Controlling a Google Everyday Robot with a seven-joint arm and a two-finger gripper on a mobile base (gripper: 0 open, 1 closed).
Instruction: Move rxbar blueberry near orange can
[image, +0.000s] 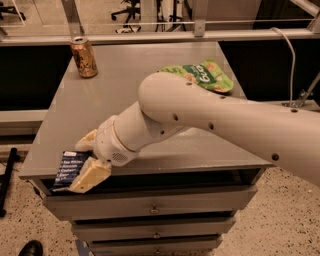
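Observation:
The rxbar blueberry (69, 169), a flat dark blue wrapper with white text, lies at the front left corner of the grey table (150, 80), slightly over the edge. My gripper (84, 159) is at that corner, open, with one cream finger (91, 176) in front of the bar's right end and the other behind it. The orange can (84, 57) stands upright at the far left corner, well away from the bar and the gripper.
A green chip bag (202, 75) lies at the table's back right, partly behind my arm. Drawers sit under the tabletop. A metal rail runs behind the table. A dark post stands on the floor at the left.

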